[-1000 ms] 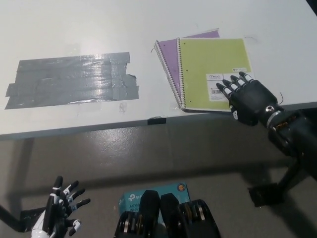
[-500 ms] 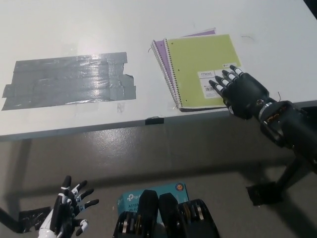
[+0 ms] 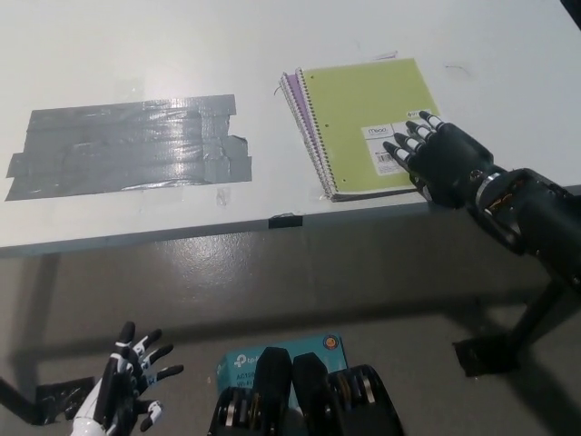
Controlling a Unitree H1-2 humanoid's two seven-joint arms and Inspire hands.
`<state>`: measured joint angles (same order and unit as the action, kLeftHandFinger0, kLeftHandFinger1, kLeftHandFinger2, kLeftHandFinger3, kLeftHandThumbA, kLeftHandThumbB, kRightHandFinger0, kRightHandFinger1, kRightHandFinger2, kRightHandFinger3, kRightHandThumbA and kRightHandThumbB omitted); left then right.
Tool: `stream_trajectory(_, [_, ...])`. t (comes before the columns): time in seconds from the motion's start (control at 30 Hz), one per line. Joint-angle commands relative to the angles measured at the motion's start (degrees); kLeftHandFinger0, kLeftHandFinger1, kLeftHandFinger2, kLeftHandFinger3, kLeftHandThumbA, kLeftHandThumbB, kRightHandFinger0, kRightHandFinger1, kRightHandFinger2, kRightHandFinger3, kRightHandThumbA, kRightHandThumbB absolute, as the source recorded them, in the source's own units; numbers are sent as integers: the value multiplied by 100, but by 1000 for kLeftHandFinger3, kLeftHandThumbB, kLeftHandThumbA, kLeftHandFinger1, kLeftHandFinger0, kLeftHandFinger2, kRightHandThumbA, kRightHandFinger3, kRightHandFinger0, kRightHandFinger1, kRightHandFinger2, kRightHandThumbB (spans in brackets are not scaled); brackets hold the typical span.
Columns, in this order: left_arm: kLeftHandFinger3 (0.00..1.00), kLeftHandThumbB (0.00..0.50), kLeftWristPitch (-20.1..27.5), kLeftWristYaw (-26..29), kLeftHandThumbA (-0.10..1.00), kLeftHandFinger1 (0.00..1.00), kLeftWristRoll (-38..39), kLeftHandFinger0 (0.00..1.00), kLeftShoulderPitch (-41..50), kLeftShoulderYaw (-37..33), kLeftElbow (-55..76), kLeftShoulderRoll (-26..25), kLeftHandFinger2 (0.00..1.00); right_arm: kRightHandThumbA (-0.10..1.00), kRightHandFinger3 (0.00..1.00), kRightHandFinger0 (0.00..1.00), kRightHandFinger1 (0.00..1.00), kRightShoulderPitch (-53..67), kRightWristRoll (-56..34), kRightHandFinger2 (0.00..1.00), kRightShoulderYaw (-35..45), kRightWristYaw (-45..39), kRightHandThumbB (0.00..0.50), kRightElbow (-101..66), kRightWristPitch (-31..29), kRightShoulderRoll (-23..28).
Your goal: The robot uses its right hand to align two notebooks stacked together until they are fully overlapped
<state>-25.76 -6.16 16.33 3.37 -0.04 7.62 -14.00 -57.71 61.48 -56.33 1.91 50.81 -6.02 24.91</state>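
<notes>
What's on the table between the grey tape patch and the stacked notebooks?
Nothing: in the head view, bare white table separates the grey duct-tape patch from the purple spiral notebook under the green one.

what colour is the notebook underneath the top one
Purple: the lower spiral notebook shows as a thin strip left of the lime-green top notebook, seen in the head view.

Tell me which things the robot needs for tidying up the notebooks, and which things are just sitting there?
Needed for the job:
- green notebook, on top
- purple notebook, only an edge peeking out at the left
- right hand, fingers on the green notebook's near right corner

Just sitting there:
- grey tape patch on the table
- blue box on the floor
- left hand, open, hanging low
</notes>
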Motion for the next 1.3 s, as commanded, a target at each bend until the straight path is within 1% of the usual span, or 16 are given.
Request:
stream_trajectory(0.0, [1000,500,157,-230,1000,817,-120,807,-31,-79,127,-85,924,1000,1000,1000,1000,6,284,1000,-137,-335,417,146,-189,80])
stream_trajectory(0.1, [1000,500,106,-216,1000,846,-112,852,-40,-57,149,-52,956,1000,1000,1000,1000,-38,375,1000,-186,-185,427,224,-261,42])
stream_trajectory(0.13, [1000,500,95,-214,1000,841,-129,875,-35,-60,164,-60,955,1000,1000,1000,1000,-43,387,1000,-196,-126,421,248,-292,30])
stream_trajectory(0.23, [1000,500,71,-205,1000,820,-209,832,-49,-101,189,-68,929,1000,1000,1000,1000,-62,490,1000,-269,-8,414,222,-336,37])
stream_trajectory(0.33, [1000,500,132,-257,1000,806,-207,811,-52,-106,161,-82,925,1000,1000,1000,1000,-110,616,1000,-358,233,410,390,-338,-7])
stream_trajectory(0.4, [1000,500,96,-264,1000,810,-209,800,-53,-108,173,-84,931,1000,1000,1000,1000,-117,592,1000,-355,218,406,396,-356,-4])
stream_trajectory(0.47, [1000,500,133,-292,1000,808,-216,779,-59,-116,156,-95,933,1000,1000,1000,1000,-151,633,1000,-383,250,395,403,-361,2])
stream_trajectory(0.53, [1000,500,107,-274,1000,797,-236,760,-65,-112,167,-85,930,1000,1000,1000,1000,-198,700,1000,-419,506,376,400,-441,51])
stream_trajectory(0.67, [1000,500,173,-316,1000,768,-244,733,-45,-100,143,-78,914,1000,1000,1000,1000,-244,742,1000,-410,470,373,380,-426,36])
stream_trajectory(0.7, [1000,500,163,-302,1000,754,-264,727,-45,-98,148,-73,898,1000,1000,1000,1000,-281,827,1000,-457,447,382,388,-362,10])
stream_trajectory(0.73, [1000,500,162,-301,1000,754,-275,727,-46,-97,147,-71,898,1000,1000,1000,1000,-300,833,1000,-448,444,372,402,-340,-18])
stream_trajectory(0.83, [1000,500,137,-309,1000,755,-249,729,-47,-79,151,-57,893,1000,1000,1000,1000,-300,858,1000,-435,495,377,408,-311,-34])
stream_trajectory(0.9, [1000,500,131,-318,1000,782,-253,711,-46,-87,151,-64,917,1000,1000,1000,1000,-291,828,1000,-386,470,375,413,-302,-74])
stream_trajectory(1.13, [1000,500,110,-308,1000,795,-291,785,-30,-102,182,-63,918,1000,1000,1000,1000,-197,653,1000,-158,294,377,387,-291,-155])
stream_trajectory(1.23, [1000,500,104,-305,1000,793,-300,764,-28,-103,185,-61,939,1000,1000,1000,1000,-172,613,1000,-78,187,380,347,-285,-178])
stream_trajectory(1.27, [1000,500,95,-297,1000,776,-285,748,-24,-89,193,-45,928,1000,1000,1000,1000,-163,604,1000,-50,175,393,348,-267,-196])
